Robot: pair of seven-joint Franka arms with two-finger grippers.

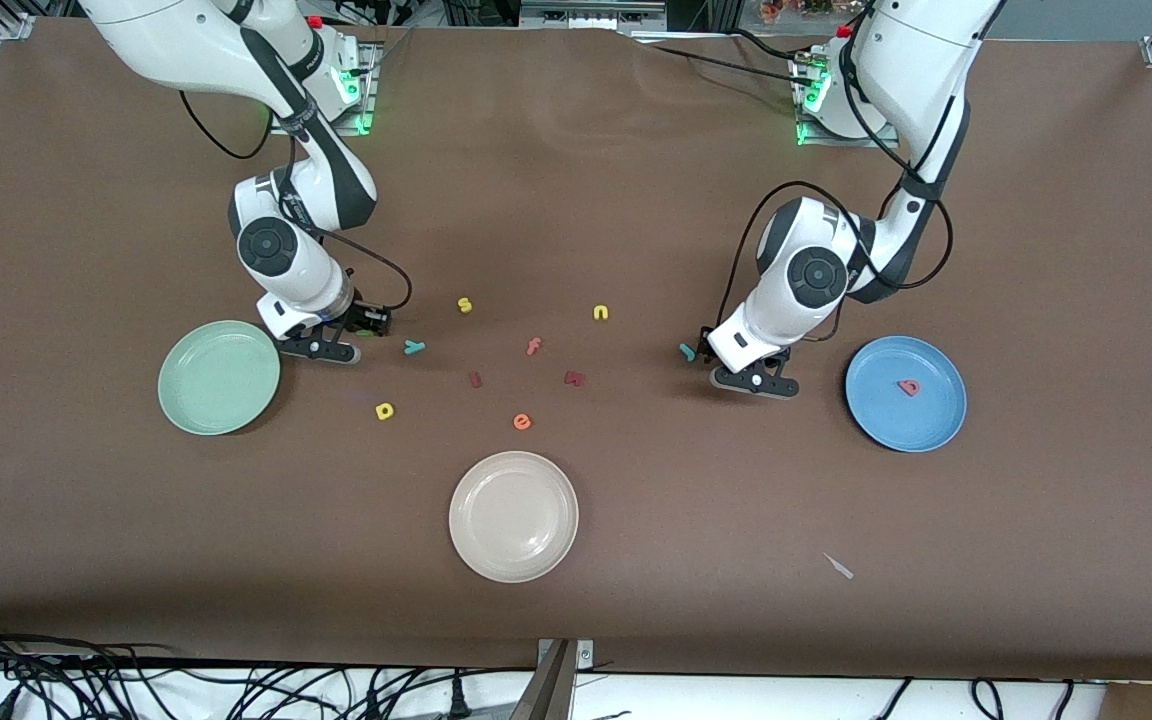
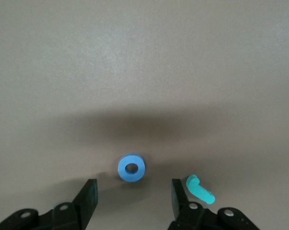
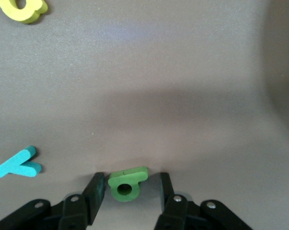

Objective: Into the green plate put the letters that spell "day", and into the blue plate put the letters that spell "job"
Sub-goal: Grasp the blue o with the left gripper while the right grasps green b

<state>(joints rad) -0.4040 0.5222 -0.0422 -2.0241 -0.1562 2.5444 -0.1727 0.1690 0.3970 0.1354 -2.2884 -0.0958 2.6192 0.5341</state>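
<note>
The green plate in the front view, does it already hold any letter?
No, the green plate holds nothing, while the red letter lies in the blue plate.

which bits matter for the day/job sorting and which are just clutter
Job: yellow d, green a, teal y, green plate; teal j, blue o, red b, blue plate.
Clutter: yellow s, yellow n, salmon f, orange e, two dark red letters, cream plate.
</note>
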